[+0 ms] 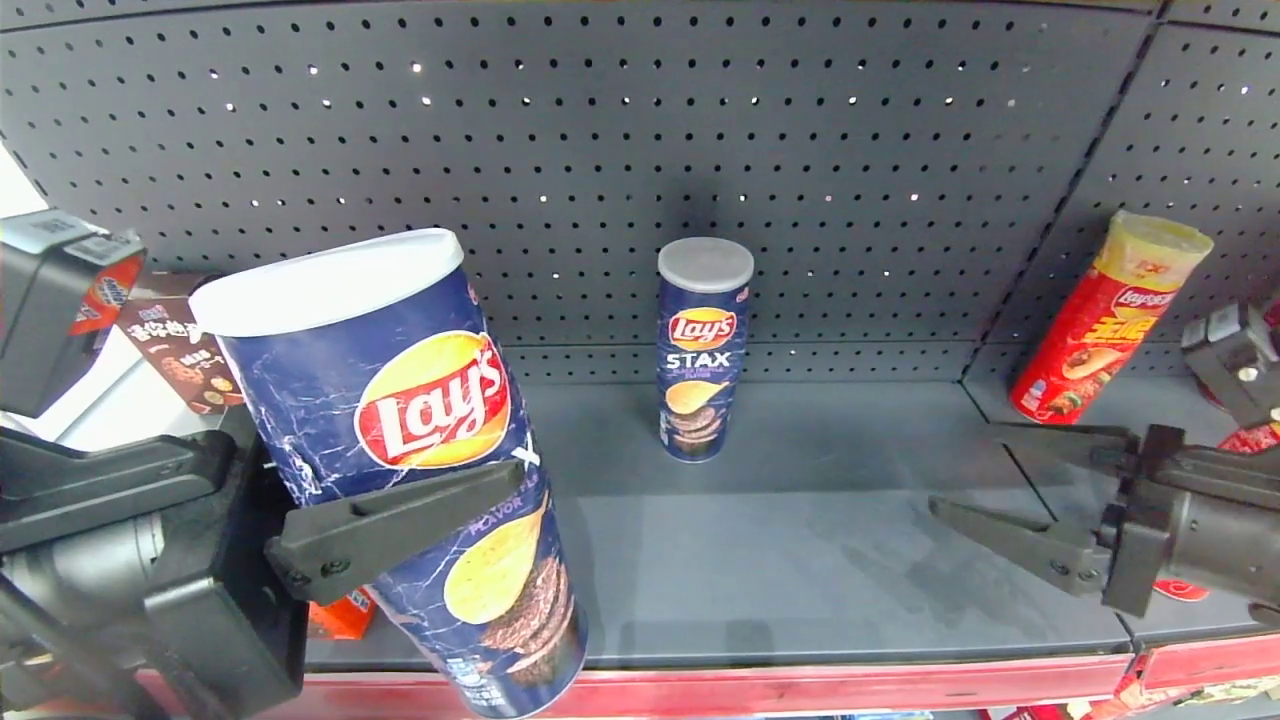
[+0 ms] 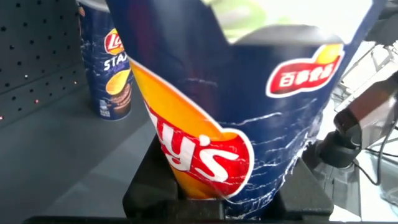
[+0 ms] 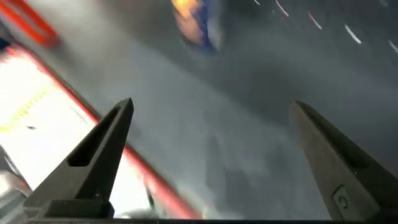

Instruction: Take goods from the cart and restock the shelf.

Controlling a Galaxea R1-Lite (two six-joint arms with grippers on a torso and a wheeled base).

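My left gripper (image 1: 400,500) is shut on a dark blue chip can (image 1: 400,440) with a white lid, held tilted over the shelf's front left edge. The same can (image 2: 249,112) looms close in the left wrist view. A second dark blue chip can (image 1: 702,350) stands upright at the back middle of the grey shelf (image 1: 800,540), and it appears again (image 2: 109,68) beyond the held one. My right gripper (image 1: 965,470) hangs open over the shelf's right side, nothing between its fingers. The right wrist view has the gripper (image 3: 211,130) above the shelf with the standing can (image 3: 196,22) blurred far off.
A red chip can (image 1: 1105,320) stands at the back of the neighbouring shelf bay on the right. A brown snack box (image 1: 180,350) sits at the far left. A pegboard wall (image 1: 600,130) backs the shelf, and a red strip (image 1: 800,685) runs along its front edge.
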